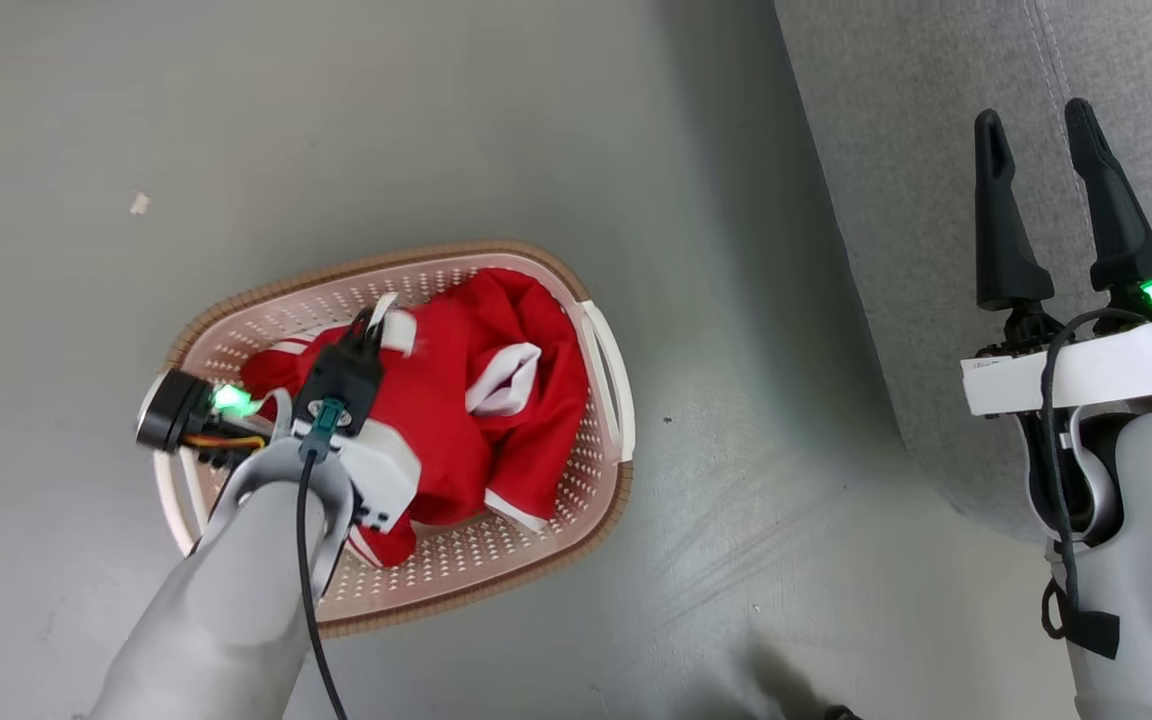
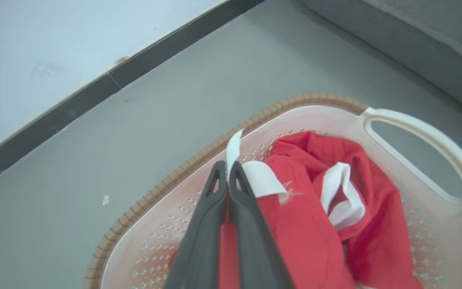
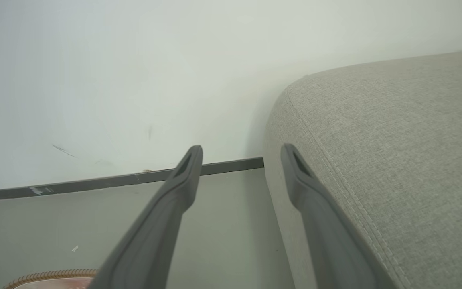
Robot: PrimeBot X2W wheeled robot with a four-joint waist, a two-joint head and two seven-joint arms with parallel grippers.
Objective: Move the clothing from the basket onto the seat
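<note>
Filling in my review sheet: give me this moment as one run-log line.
stage: grasp | left gripper: shut on white trim of clothing | right gripper: open, empty, beside seat edge | clothing: inside basket, held part starting to lift

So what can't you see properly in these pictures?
Head view: how many pieces the clothing is; it lies bunched in one heap.
Head view: the basket's near left rim; the left arm covers it.
Left wrist view: how much cloth the left tool pinches; the tool itself hides it.
Head view: the seat's full size; the top and right edges cut it off.
</note>
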